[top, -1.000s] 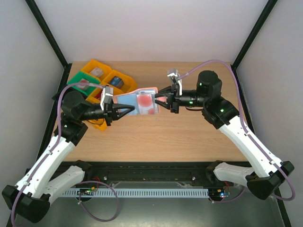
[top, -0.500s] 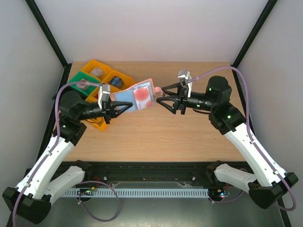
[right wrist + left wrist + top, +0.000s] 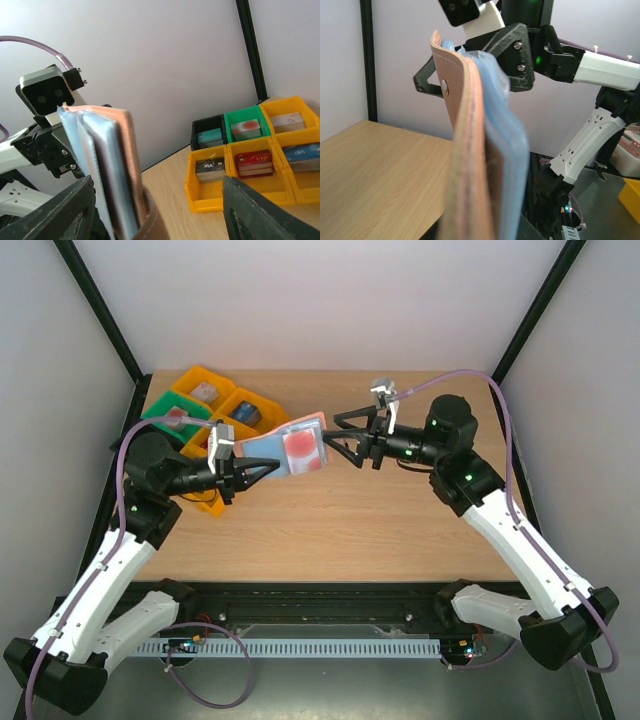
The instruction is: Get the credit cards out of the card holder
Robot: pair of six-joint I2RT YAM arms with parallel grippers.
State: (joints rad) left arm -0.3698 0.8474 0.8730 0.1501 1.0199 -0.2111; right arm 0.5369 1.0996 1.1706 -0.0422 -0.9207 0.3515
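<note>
Holder aloft between my two arms.
My left jaws are clamped on the holder (image 3: pixel 300 446), which hangs tilted above the surface (image 3: pixel 350 525) with a white card with red spots tucked inside. My right jaws stand wide, straddling its far end without gripping.

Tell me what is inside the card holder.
A white card with red spots shows in the card holder's light blue plastic sleeves. The count of cards and the parts tucked inside the leather are hidden.

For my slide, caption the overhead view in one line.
Left gripper holds the card holder aloft, cards inside, with the open right gripper at its free end.
</note>
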